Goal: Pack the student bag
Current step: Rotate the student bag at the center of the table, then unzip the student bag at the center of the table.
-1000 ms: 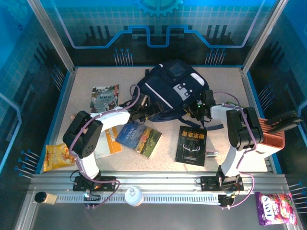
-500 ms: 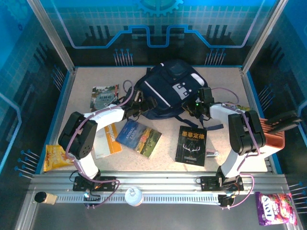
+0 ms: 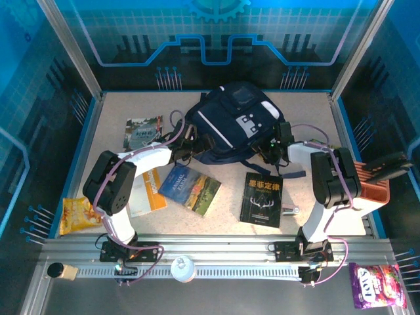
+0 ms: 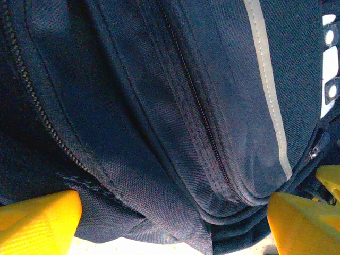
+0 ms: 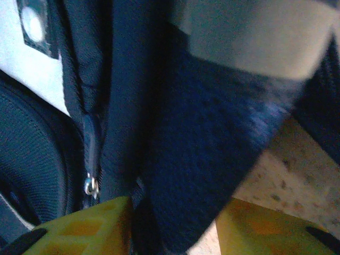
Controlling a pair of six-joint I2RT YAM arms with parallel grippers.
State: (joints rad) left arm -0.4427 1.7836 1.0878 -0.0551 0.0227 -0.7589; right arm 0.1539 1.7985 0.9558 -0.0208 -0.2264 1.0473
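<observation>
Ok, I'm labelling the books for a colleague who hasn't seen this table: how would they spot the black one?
Start at the navy student bag at the back middle of the table. Come toward the arm bases from its right half: the black book lies flat there, left of the right arm. Unlike the colourful landscape-cover book to its left, it is black with gold characters.
</observation>
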